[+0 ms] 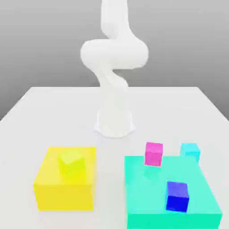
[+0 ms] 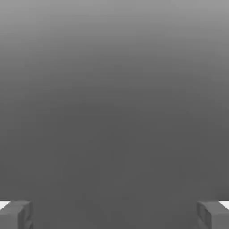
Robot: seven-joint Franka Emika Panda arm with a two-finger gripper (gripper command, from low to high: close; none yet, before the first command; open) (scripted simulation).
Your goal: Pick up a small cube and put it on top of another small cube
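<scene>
- On the white table (image 1: 40,112), toward the exterior view's right, sits the cyan cube (image 1: 190,150), just behind the far right corner of the big turquoise block (image 1: 147,201).
- Whether the cyan cube touches that block or stands slightly off it cannot be told.
- A magenta cube (image 1: 154,153) stands at the block's far edge, near the cyan cube and to its left in the exterior view.
- A dark blue cube (image 1: 177,196) rests on top of the block, nearer the camera than the other two.
- At the exterior view's left, well apart from the turquoise block, lies a big yellow block (image 1: 53,192) with a small yellow cube (image 1: 72,166) on top of it.
- The white arm (image 1: 114,58) rises from its round base (image 1: 114,125) at the middle of the table, behind both blocks, and curls upward out of the picture's top.
- The claw (image 2: 114,214) appears in the hand view as two grey fingertips (image 2: 15,214) at opposite edges of the picture, so it is spread wide.
- Nothing lies between the fingertips; the claw holds nothing.
- Beyond the fingertips the hand view has plain grey background, so the claw points away from the cubes.
- The cyan cube therefore lies well apart from the claw, low on the table while the arm reaches high.
</scene>
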